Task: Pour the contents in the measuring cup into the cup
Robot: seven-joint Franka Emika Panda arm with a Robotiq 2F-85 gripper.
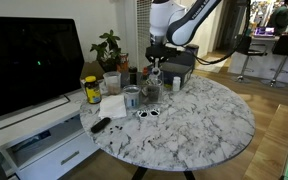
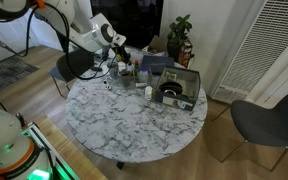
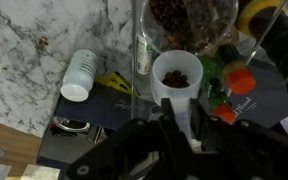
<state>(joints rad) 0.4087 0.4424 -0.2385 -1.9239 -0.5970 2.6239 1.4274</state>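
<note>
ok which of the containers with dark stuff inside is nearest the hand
The small white cup, its lower end between the fingers of the hand; the clear glass jar of beans stands beyond it.

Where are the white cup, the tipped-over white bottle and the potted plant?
white cup (image 3: pixel 176 100): wrist view, front wall.
white bottle (image 3: pixel 81 75): wrist view, middle of its side.
potted plant (image 1: pixel 109 45): in an exterior view, its leaves.

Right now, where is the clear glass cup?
In the wrist view the clear glass cup is at the top edge, right of centre, just beyond the white cup, with an orange-capped bottle to its lower right.
</note>
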